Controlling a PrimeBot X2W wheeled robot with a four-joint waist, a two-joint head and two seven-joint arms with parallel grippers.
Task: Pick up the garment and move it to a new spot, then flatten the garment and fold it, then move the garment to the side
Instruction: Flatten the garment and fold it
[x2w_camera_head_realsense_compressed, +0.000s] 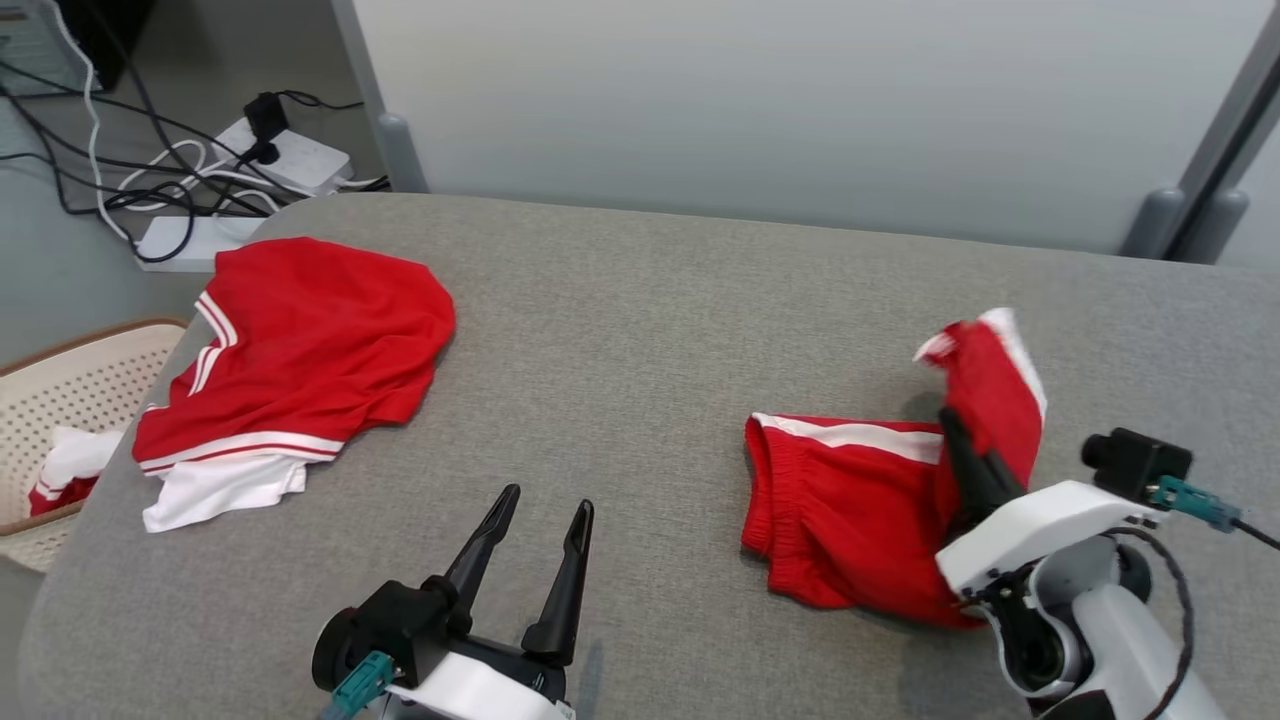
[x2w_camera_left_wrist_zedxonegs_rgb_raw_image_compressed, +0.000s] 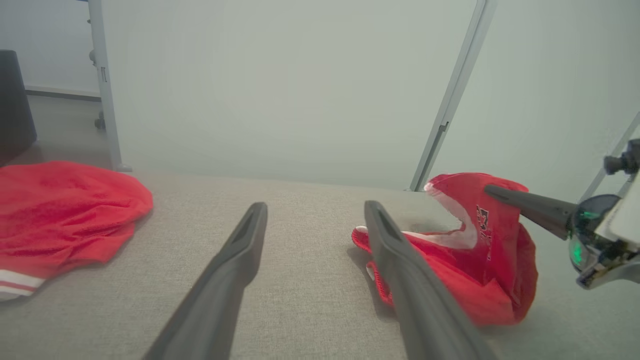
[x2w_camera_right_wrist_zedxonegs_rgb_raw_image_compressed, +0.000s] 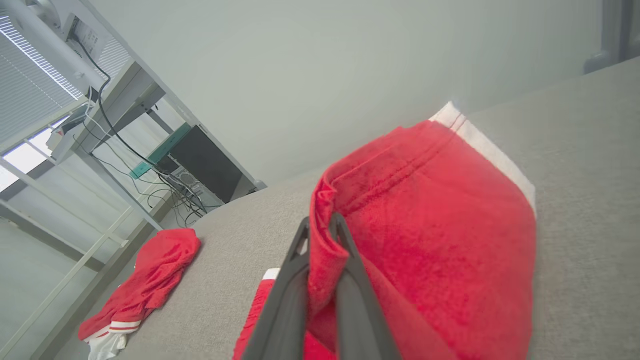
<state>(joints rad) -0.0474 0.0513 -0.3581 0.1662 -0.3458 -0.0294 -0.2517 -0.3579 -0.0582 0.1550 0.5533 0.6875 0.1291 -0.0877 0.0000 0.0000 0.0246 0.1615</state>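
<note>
Right end effector (x2w_camera_right_wrist_zedxonegs_rgb_raw_image_compressed: 321, 223) grips garment (x2w_camera_head_realsense_compressed: 850, 510), apparently by its raised hem.

This looks like an office-style robot lab: behind the grey fabric-covered table (x2w_camera_head_realsense_compressed: 640, 330) stands a plain pale partition panel (x2w_camera_head_realsense_compressed: 750, 100), off the table's far left corner power strips (x2w_camera_head_realsense_compressed: 300, 160) lie among tangled cables (x2w_camera_head_realsense_compressed: 150, 190) on the floor, and beyond the table a computer tower (x2w_camera_right_wrist_zedxonegs_rgb_raw_image_compressed: 210, 165) sits under a metal-framed desk (x2w_camera_right_wrist_zedxonegs_rgb_raw_image_compressed: 125, 100).
</note>
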